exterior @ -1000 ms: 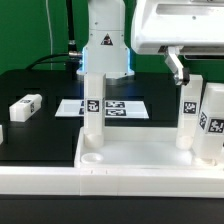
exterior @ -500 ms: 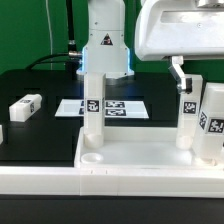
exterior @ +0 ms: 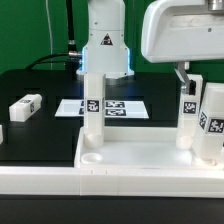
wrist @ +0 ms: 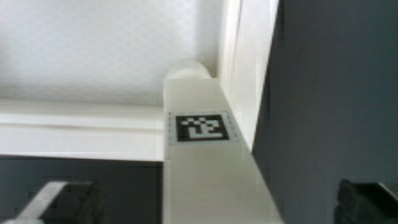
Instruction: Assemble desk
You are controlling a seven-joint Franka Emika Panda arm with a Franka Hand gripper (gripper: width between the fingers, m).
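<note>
The white desk top (exterior: 140,158) lies at the front with its rim up. One tagged white leg (exterior: 92,105) stands upright at its back left corner. A second leg (exterior: 187,115) stands at the back right, and a third leg (exterior: 212,122) stands at the exterior view's right edge. A loose leg (exterior: 25,106) lies on the black table at the left. My gripper (exterior: 183,76) is open just above the leg at the exterior view's right edge. In the wrist view that leg (wrist: 205,140) runs between my gripper (wrist: 214,205), with dark fingers (wrist: 63,202) apart from it on both sides.
The marker board (exterior: 120,108) lies flat behind the desk top. The arm's base (exterior: 104,45) stands at the back. A long low white rail (exterior: 30,180) runs along the front left.
My gripper has moved toward the exterior view's right and slightly down, ending over the top of the leg at the right edge. The parts have not moved.
</note>
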